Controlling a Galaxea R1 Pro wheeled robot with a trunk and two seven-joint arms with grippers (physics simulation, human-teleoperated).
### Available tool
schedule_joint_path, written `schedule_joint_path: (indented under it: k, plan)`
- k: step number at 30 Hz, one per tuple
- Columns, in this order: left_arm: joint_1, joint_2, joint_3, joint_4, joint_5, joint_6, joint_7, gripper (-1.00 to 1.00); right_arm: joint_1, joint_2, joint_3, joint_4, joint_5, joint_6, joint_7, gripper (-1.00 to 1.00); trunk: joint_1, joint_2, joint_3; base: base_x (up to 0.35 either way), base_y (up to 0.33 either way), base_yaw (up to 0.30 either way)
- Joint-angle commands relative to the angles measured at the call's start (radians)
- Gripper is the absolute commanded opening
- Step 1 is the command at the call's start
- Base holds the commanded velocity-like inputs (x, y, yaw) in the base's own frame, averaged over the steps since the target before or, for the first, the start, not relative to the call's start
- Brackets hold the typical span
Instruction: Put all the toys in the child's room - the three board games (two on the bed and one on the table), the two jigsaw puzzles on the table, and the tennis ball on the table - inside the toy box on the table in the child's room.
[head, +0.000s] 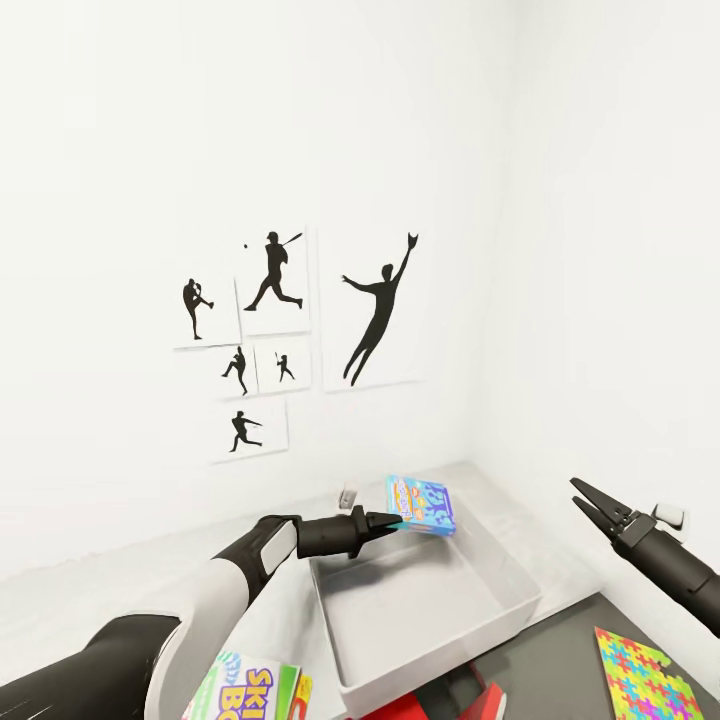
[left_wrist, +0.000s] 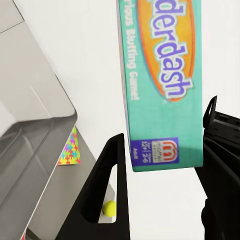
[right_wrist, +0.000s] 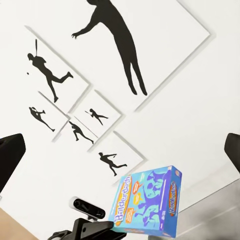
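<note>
Head view: small blue Balderdash board game box (head: 421, 504) above shallow light grey toy box (head: 520, 600).
My left claw (head: 392, 522) pinches its edge; my right claw (head: 588, 500) hangs spread, empty.

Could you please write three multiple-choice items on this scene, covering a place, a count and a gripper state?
1. Where is the blue board game?
A. flat on the table
B. held in the air above the toy box
C. on the bed

2. How many silhouette pictures hang on the wall?
A. three
B. six
C. nine

3. What state is the right gripper in?
A. open and holding nothing
B. shut on a jigsaw puzzle
C. shut on the blue box

Answers: 1 B, the left gripper grips the box by its edge over the tray. 2 B, six white panels can be counted. 3 A, its fingers are spread with nothing between them.
</note>
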Motion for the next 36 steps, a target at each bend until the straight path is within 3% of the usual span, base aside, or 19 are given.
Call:
schedule_joint_path:
  k: [1, 36]
  plan:
    - [0.0, 0.0, 0.003, 0.0, 0.001, 0.006, -0.002, -1.0, -0.001, 0.0, -0.001, 0.0, 0.002, 0.004, 0.004, 1.0, 0.0, -0.001, 0.0, 0.0, -0.002, 0.0]
    - [0.0, 0.0, 0.003, -0.001, 0.001, 0.006, -0.002, -1.0, 0.0, -0.001, -0.002, 0.0, 0.001, 0.003, 0.007, 1.0, 0.0, -0.001, 0.002, 0.014, -0.03, -0.013]
